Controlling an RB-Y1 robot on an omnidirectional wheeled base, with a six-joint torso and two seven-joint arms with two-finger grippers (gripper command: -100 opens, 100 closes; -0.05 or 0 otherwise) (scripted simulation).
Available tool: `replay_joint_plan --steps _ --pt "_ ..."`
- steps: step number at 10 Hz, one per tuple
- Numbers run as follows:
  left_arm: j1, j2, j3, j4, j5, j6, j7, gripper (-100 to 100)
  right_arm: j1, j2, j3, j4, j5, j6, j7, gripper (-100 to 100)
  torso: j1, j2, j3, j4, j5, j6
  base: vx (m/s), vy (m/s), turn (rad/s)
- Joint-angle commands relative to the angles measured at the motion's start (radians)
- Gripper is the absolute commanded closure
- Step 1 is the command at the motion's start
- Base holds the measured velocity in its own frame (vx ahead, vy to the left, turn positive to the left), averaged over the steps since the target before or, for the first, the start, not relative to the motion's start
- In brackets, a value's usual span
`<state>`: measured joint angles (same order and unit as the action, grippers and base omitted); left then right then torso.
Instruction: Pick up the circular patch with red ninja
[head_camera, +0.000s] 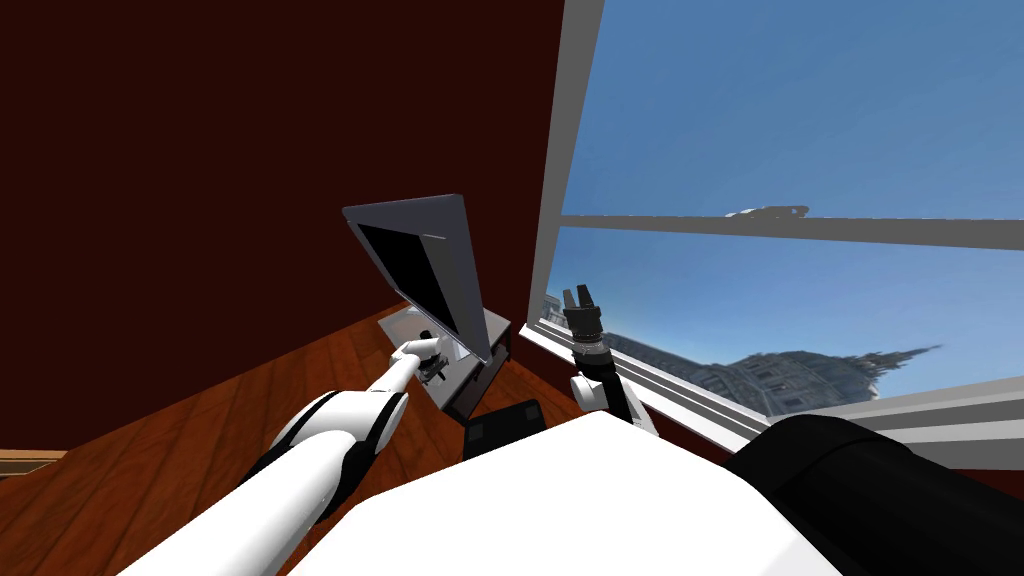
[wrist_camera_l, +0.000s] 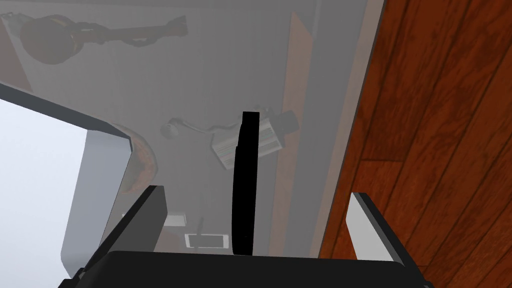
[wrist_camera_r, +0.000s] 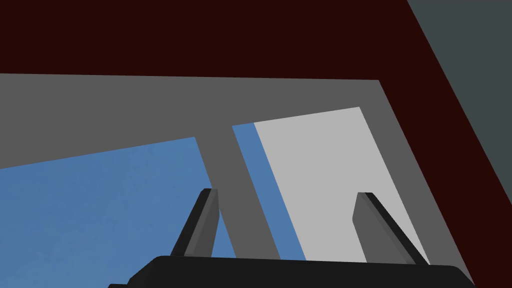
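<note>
From the head camera, looking steeply down: a dark red wall meets a red-brown wooden floor (head_camera: 200, 430), with a large grey-framed window (head_camera: 780, 150) on the right showing blue sky and buildings. A low grey table (head_camera: 398, 323) stands in the corner and carries a flat screen (head_camera: 420, 265), grey-edged with a black face. The white left arm reaches forward to the table, and the left gripper (head_camera: 434, 370) sits low beside the foot of the screen. The right arm is raised near the window sill, and the right gripper (head_camera: 580, 296) points upward, well apart from the table.

Left wrist view: the left gripper (wrist_camera_l: 256, 192) has its fingers (wrist_camera_l: 150, 215) spread wide. Between them, touching neither, stands the circular patch (wrist_camera_l: 245, 200). It is seen edge-on as a thin, slightly curved black strip, so its face cannot be made out. It rises from the hazy grey table (wrist_camera_l: 200, 75) surface. A small boxy camera-like object (wrist_camera_l: 270, 137) lies just beyond the patch, and a long dark object with a round end (wrist_camera_l: 75, 32) lies farther off. The wooden floor (wrist_camera_l: 440, 125) runs along the table's outer edge.

Right wrist view: the right gripper (wrist_camera_r: 287, 192) has its fingers (wrist_camera_r: 205, 220) standing wide apart.
</note>
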<state>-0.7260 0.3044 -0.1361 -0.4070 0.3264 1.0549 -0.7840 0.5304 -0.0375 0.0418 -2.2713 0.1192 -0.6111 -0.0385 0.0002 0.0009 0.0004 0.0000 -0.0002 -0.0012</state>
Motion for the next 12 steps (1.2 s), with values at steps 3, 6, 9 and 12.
replay_joint_plan --steps 3,6,9,12 --pt "0.027 -0.017 -0.001 0.012 -0.013 -0.039 0.016 -100 0.000 0.000 0.000 0.000 0.000 0.000 0.000 0 0.001 0.001 0.000 0.000 0.000 0.000 -0.006 0.007 -0.021" --pt "0.045 -0.028 -0.002 0.020 -0.022 -0.064 0.027 -100 0.000 0.000 0.000 0.000 0.000 0.000 0.000 0 0.000 0.000 0.000 0.000 0.000 0.000 -0.002 0.002 -0.006" --pt "0.053 -0.027 -0.002 0.003 -0.023 -0.055 0.031 100 0.000 0.000 0.000 0.000 0.000 0.000 0.000 0 0.000 0.000 0.000 0.000 0.000 0.000 0.001 -0.001 -0.005" --pt "0.053 -0.027 -0.003 0.003 -0.023 -0.055 0.030 100 0.000 0.000 0.000 0.000 0.000 0.000 0.000 0 0.001 0.000 0.000 0.000 0.001 0.000 -0.001 0.000 0.004"
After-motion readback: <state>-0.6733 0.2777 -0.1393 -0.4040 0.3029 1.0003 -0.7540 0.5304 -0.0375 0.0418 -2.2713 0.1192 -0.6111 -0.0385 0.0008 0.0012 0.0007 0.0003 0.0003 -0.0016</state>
